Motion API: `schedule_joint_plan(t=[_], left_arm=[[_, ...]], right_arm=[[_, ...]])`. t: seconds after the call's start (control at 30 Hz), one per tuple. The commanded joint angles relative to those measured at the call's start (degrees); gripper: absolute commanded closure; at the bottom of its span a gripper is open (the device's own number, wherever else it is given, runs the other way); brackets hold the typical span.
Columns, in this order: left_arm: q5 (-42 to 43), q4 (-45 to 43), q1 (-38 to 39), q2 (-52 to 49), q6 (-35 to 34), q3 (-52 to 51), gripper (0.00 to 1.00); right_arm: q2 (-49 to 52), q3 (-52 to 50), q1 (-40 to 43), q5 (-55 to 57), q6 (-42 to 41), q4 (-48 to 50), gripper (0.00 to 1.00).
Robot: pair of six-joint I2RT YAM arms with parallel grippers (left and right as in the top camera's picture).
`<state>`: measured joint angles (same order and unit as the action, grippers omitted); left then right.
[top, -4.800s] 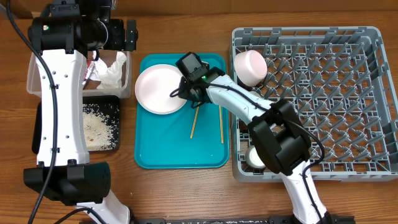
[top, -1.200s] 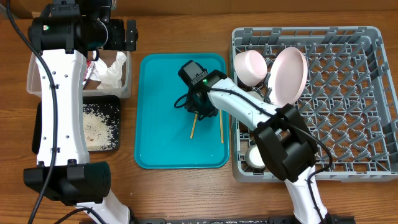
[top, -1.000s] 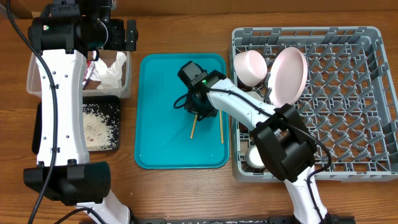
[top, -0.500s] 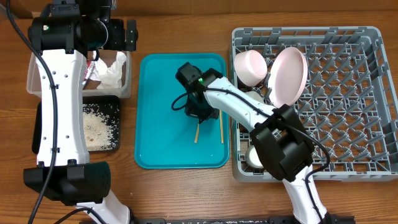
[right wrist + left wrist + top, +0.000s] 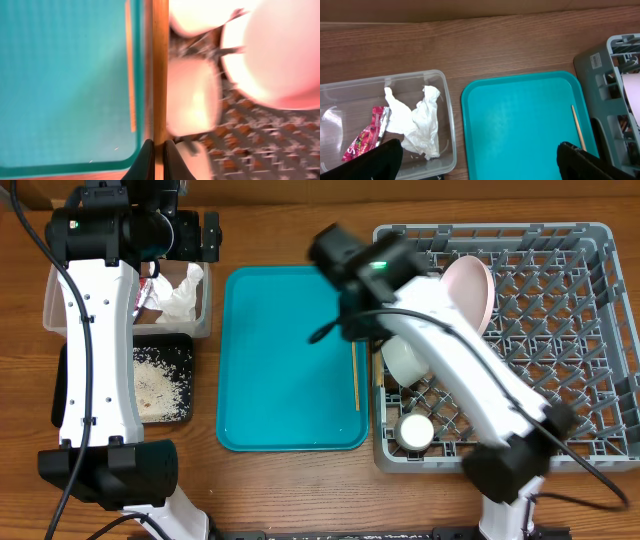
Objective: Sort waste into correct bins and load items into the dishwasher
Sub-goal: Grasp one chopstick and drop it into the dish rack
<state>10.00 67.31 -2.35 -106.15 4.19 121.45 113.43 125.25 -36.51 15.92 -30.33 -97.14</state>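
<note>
My right gripper (image 5: 159, 145) is shut on one wooden chopstick (image 5: 160, 75) and holds it above the teal tray's right edge, beside the grey dish rack (image 5: 600, 330). In the overhead view the right gripper (image 5: 350, 315) is blurred. The second chopstick (image 5: 355, 375) lies on the tray. The white plate (image 5: 468, 298) stands in the rack with a bowl (image 5: 405, 358) and the small cup (image 5: 414, 430). My left gripper (image 5: 477, 150) is open and empty above the clear tub (image 5: 447, 105), which holds napkins (image 5: 417, 125) and the red wrapper (image 5: 367, 140).
The teal tray (image 5: 270, 430) lies between the bins and the rack. The black tray (image 5: 65, 380) with rice scraps (image 5: 155, 380) sits in front of the clear tub at the left. The left arm reaches over both bins.
The plate went from the tray into the rack. My right gripper closed on one chopstick and has lifted it off the tray toward the rack. The left arm has not moved.
</note>
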Motion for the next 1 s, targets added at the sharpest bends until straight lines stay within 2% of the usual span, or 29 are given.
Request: schedule_joint_plan(t=[0.0,0.13,0.23,0.43,0.7,0.97], left_arm=[[-0.35,-0.20,0.11,-0.35,-0.35,0.90,0.00],[-0.35,-0.20,0.13,-0.35,-0.35,0.90,0.00],[-0.35,-0.20,0.13,-0.35,-0.35,0.90,0.00],[-0.35,-0.20,0.13,-0.35,-0.35,0.90,0.00],[-0.35,-0.20,0.13,-0.35,-0.35,0.90,0.00],[-0.35,-0.20,0.13,-0.35,-0.35,0.90,0.00]], right_arm=[[-1.55,-1.05,3.13,3.74,3.63,0.09,0.96],[-1.64,-10.56,8.61,3.52,4.83,0.07,0.96],[-2.99,-16.72,10.58,4.59,1.97,0.07,0.96],[-9.07,-24.87,11.06,4.39,1.44,0.07,0.96],[-9.40,-36.72,12.09,5.68,2.29,2.58,0.94],[-9.51,-37.24,12.57,5.86,3.15,3.34,0.74]])
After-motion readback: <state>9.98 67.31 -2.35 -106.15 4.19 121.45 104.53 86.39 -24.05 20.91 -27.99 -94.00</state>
